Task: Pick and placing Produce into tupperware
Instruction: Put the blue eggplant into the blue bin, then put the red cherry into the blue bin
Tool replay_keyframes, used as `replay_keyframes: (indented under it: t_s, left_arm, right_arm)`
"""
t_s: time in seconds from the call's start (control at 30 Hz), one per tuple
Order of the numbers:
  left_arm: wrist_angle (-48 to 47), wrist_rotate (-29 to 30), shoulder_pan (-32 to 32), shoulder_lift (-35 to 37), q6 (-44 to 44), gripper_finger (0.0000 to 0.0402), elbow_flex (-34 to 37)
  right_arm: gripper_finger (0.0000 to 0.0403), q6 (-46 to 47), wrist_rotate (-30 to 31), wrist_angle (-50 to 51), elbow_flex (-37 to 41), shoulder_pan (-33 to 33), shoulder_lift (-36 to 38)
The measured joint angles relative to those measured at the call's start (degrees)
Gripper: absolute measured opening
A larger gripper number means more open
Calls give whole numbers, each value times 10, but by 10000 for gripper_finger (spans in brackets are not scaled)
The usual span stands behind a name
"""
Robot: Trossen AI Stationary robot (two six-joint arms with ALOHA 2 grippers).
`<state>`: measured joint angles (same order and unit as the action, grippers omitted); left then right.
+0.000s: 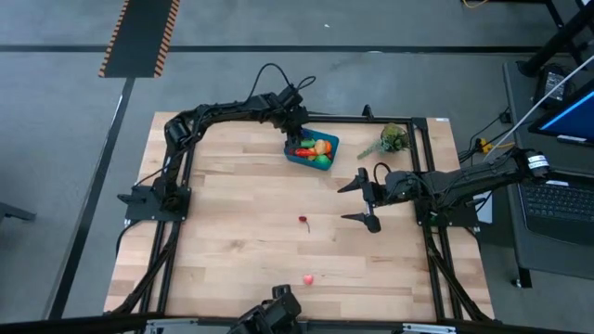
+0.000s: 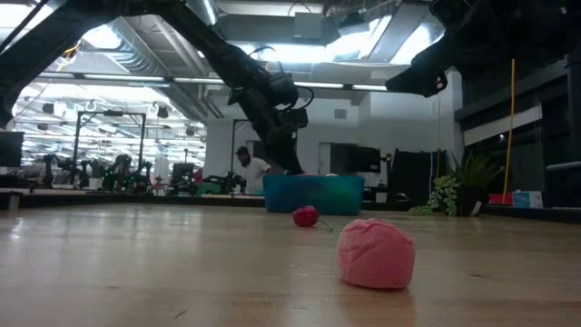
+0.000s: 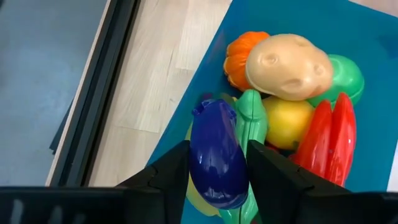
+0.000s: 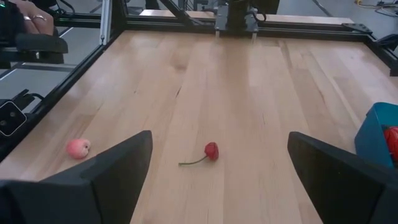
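Purple eggplant [image 3: 216,155], glossy, rigid, likely slippery, sits between the left gripper [image 3: 217,171] fingers, pinched mid-body above the tupperware [image 3: 186,118]; right gripper [image 1: 364,201] gapes empty.

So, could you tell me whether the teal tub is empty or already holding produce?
Holding produce. The teal tub shows a tan potato, red pepper and yellow piece piled inside.

Produce [image 1: 314,151] in tupperware [image 1: 327,141]; cherry [image 1: 303,221] outside.
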<state>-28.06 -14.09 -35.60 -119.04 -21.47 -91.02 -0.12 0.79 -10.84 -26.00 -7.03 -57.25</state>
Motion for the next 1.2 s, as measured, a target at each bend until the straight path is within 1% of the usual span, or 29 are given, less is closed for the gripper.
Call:
replay_keyframes:
  t_s: [0.17, 0.43, 0.73, 0.83, 0.9, 0.97, 1.07, 1.13, 1.2]
  left_arm:
    - [2, 0, 5, 11, 4, 148, 1]
    - [-28, -1, 8, 63, 23, 151, 0]
    - [-44, 0, 12, 66, 19, 139, 0]
    - [-66, -19, 14, 80, 33, 134, 1]
    - [-74, -47, 19, 91, 34, 131, 0]
    - [-81, -88, 28, 105, 35, 128, 15]
    - [-61, -140, 53, 135, 34, 125, 52]
    - [-21, -145, 73, 164, 34, 124, 93]
    - [30, -136, 90, 199, 48, 124, 149]
  right_arm:
    - [375, 0, 0, 0, 0, 0, 0]
    - [375, 0, 0, 0, 0, 0, 0]
    - [375, 14, -10, 0, 0, 0, 0]
    - [375, 21, -10, 0, 0, 0, 0]
    - [375, 30, -10, 0, 0, 0, 0]
    - [375, 31, -10, 0, 0, 0, 0]
    - [375, 44, -10, -1, 0, 0, 0]
    - [375, 46, -10, 0, 0, 0, 0]
    - [375, 48, -10, 0, 0, 0, 0]
